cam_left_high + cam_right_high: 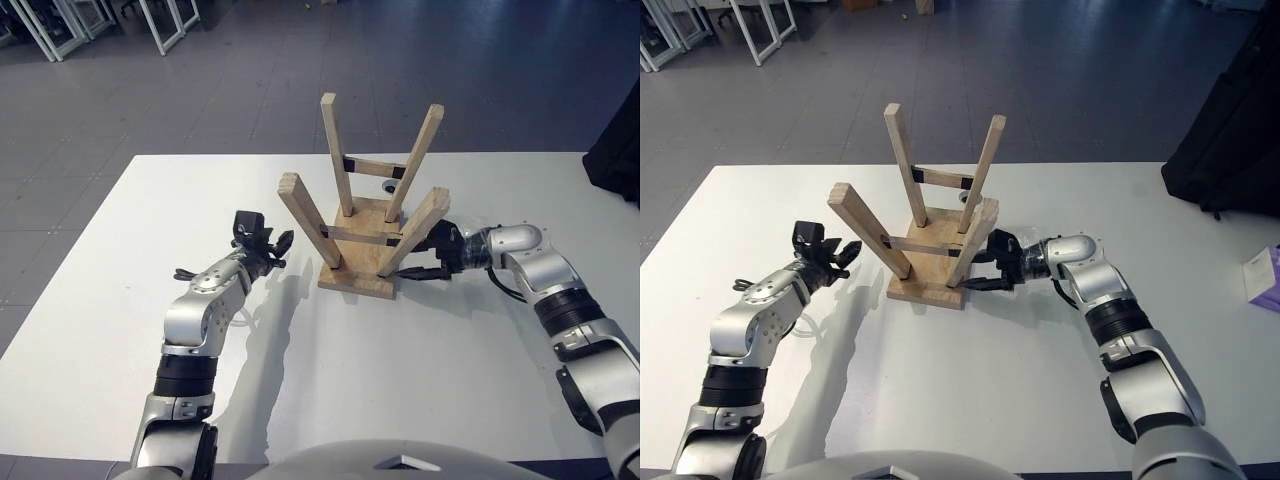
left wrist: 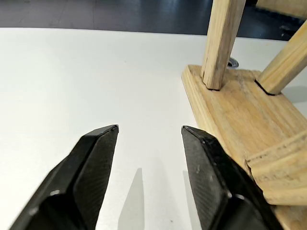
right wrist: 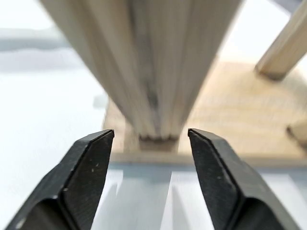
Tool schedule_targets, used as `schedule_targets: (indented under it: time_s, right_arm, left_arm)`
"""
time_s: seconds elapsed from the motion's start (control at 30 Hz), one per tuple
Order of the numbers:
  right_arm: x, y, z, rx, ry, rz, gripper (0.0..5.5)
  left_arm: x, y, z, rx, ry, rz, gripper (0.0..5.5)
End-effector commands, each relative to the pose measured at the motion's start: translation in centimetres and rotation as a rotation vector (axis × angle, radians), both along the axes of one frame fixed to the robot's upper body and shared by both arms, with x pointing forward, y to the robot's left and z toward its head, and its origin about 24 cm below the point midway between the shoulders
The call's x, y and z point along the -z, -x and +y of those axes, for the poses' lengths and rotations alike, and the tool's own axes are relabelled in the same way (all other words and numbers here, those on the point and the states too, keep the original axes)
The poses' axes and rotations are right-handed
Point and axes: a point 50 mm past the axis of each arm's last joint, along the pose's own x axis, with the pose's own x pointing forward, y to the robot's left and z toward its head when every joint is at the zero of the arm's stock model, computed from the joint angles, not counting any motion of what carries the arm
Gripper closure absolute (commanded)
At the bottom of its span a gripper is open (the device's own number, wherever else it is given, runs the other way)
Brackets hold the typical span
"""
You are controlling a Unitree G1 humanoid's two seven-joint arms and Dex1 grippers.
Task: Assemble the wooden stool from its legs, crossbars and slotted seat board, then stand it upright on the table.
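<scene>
With twelve o'clock taken as straight away from the robot, the table (image 1: 110, 300) is seen to carry the stool (image 1: 362, 240) near its middle. The stool is rested upside down. The seat board (image 1: 358, 277) lies flat on the tabletop, the four legs (image 1: 338, 150) are splayed upward from it, and the crossbars (image 1: 375, 167) are fitted between them. Assembly is judged to be complete or nearly so, with the turn upright not yet done.

The coming move is judged to turn on the near-right leg (image 1: 416, 228). Its long axis is run steeply up from the board and is tilted outward toward four o'clock, so the top overhangs the board's edge.

The right gripper (image 1: 420, 258) is placed at about four o'clock of the stool, just beside that leg's foot, and is pointed toward nine o'clock. Its fingers (image 3: 88, 167) are spread wide apart and nothing is held; in the right wrist view the leg is lined up with the gap, just ahead of the tips, and contact cannot be made out.

The left gripper (image 1: 272, 243) is held at nine o'clock of the stool, clear of it, with jaws likewise parted and empty. The board's long side edge is seen just past one finger (image 2: 206, 167). The right arm is therefore judged the nearer.
</scene>
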Motion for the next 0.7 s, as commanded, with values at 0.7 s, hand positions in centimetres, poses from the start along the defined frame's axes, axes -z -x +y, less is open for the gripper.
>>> schedule_targets:
  time_s: [0.7]
  right_arm:
    - [-18.6,3.8,4.4,0.82,-0.872,-0.113,2.45]
  left_arm:
    - [5.9,3.4,-1.2,-0.029,-0.117,0.176,3.08]
